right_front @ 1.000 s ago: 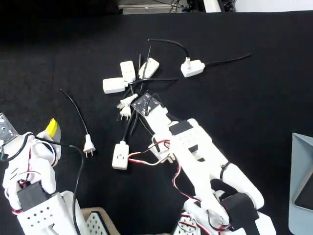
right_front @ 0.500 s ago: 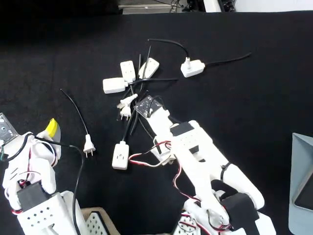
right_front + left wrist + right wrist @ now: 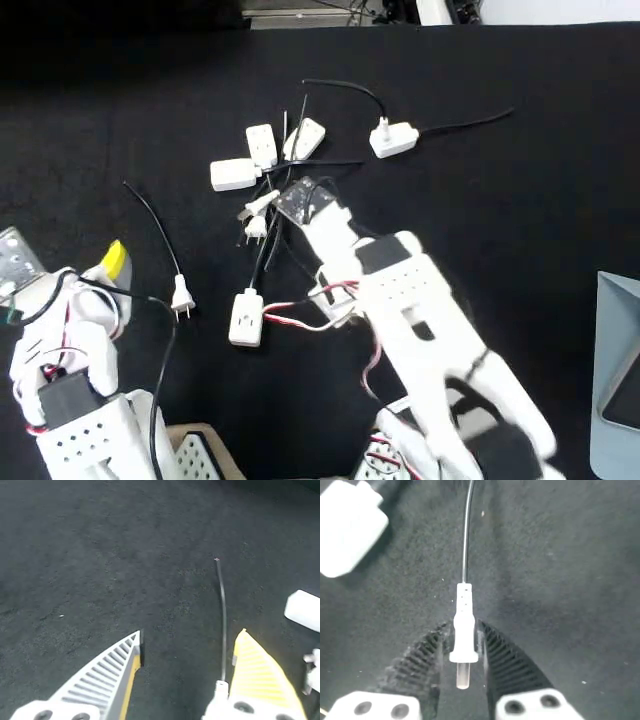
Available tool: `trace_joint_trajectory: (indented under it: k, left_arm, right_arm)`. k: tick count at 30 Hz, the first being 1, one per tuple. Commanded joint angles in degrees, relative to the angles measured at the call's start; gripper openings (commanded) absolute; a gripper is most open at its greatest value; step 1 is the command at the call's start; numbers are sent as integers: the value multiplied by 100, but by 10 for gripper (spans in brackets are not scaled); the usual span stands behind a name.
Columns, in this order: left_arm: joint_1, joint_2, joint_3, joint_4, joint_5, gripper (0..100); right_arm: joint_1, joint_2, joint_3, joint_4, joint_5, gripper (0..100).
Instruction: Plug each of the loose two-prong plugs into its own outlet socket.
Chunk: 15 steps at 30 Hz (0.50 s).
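My right gripper (image 3: 463,631) is shut on a white two-prong plug (image 3: 464,622), whose thin black cord runs away from the fingers and whose prong points back toward the wrist. In the high view this gripper (image 3: 299,199) hangs just short of the tangle of cords and three white outlet sockets (image 3: 262,144), (image 3: 305,138), (image 3: 234,174). Another white plug (image 3: 257,214) lies beside it. My left gripper (image 3: 190,636) stands open low at the front left, its yellow finger (image 3: 113,257) near a loose plug (image 3: 181,296) with a black cord (image 3: 221,610).
A fourth socket (image 3: 394,138) with a cord lies at the back right, and a fifth (image 3: 246,317) sits just left of the right gripper. A grey bin (image 3: 617,370) stands at the right edge. Black cloth covers the table (image 3: 520,200).
My right arm has lifted a little with the plug in its fingers. The left arm has shifted slightly.
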Motion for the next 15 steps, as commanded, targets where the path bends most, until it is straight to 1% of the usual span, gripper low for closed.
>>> trace_joint_trajectory:
  k: [1, 5, 9, 12, 15]
  left_arm:
    - [567, -44, -356, -123, -53, 296]
    - [1086, -44, -760, -105, -26, 296]
    - [1666, -44, -989, -132, -18, 296]
    - [2079, -44, -1042, -132, -9, 296]
    - [2360, -44, -1112, -141, -9, 296]
  right_arm:
    - [44, -1349, -391, 360, -325, 12]
    - [-237, -2422, -242, 360, -730, 12]
    - [-835, -3319, -119, 290, -1152, 12]
    - [-1240, -3864, -84, 9, -1503, 11]
    - [-1600, -4303, 198, -563, -1697, 11]
